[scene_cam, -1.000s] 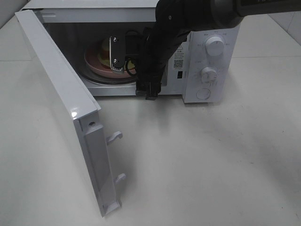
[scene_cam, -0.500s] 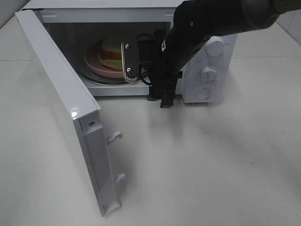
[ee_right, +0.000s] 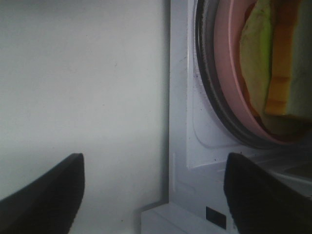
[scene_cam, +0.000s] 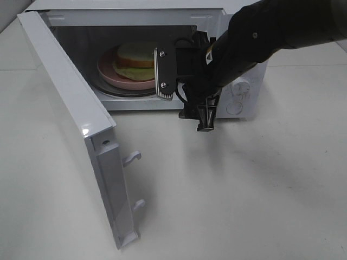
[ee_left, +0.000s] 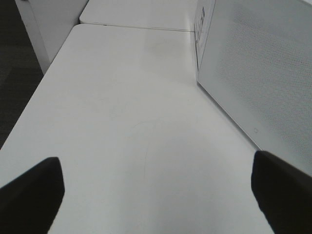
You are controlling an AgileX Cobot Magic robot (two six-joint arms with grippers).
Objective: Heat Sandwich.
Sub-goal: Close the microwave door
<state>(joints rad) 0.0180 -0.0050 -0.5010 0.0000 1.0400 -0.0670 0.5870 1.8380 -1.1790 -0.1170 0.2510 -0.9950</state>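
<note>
Sandwich (scene_cam: 135, 57) of pale bread slices with yellow-green and orange-red filling: lying on round pink plate (scene_cam: 115, 79), itself on glass turntable (scene_cam: 111, 91) inside boxy white microwave oven (scene_cam: 124, 17). Loading judged done.

White oven door (scene_cam: 70, 108) swung wide open on the left of the high view, latch hooks (scene_cam: 133, 157) exposed on its edge.

Right gripper (scene_cam: 204, 118) just outside the oven mouth, above pale tabletop (scene_cam: 244, 189); jaws spread wide, holding nothing, apart from plate and sandwich. Left gripper (ee_left: 156, 158) not seen from the high camera; jaws likewise parted and empty, over the table beside the open door's perforated outer face (ee_left: 263, 73).

Left to do, by judgement: shut the door, set the knobs on the white control panel (scene_cam: 238, 102), wait out the heating, perhaps take the plate out again. Knobs largely hidden behind the dark right arm (scene_cam: 260, 32), so setting not readable. Door probably to be pushed round from its outer face until the hooks catch.
</note>
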